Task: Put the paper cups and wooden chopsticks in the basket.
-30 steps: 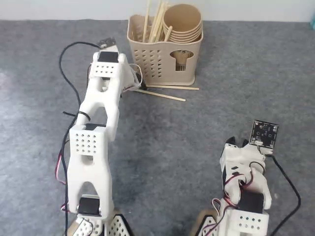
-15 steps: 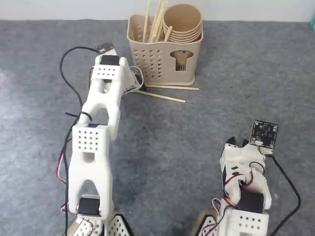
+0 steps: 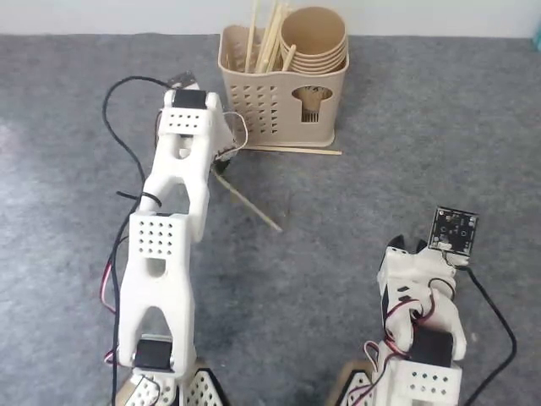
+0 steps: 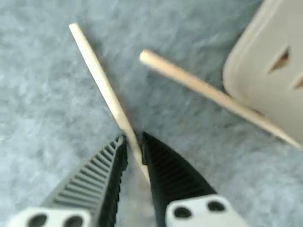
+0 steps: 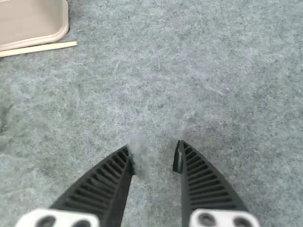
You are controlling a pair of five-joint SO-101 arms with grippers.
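Note:
A beige basket (image 3: 283, 97) stands at the table's far edge, holding a stack of paper cups (image 3: 314, 38) and several wooden chopsticks (image 3: 266, 34). My left gripper (image 4: 134, 142) is shut on one wooden chopstick (image 4: 102, 82), which slants out over the carpet (image 3: 247, 203) in front of the basket. A second chopstick (image 3: 296, 150) lies flat along the basket's front base (image 4: 213, 94). My right gripper (image 5: 152, 156) hovers open over bare carpet near the front right, with nothing between its fingers.
The grey carpet (image 3: 380, 169) covers the whole table. The basket's corner (image 5: 33, 21) and the lying chopstick's end (image 5: 38, 48) show in the right wrist view. Black cables (image 3: 118, 127) trail beside the left arm.
My left gripper has taken hold of the nearer chopstick and swung it away from the basket, so it now points toward the table's middle. The right arm has kept still.

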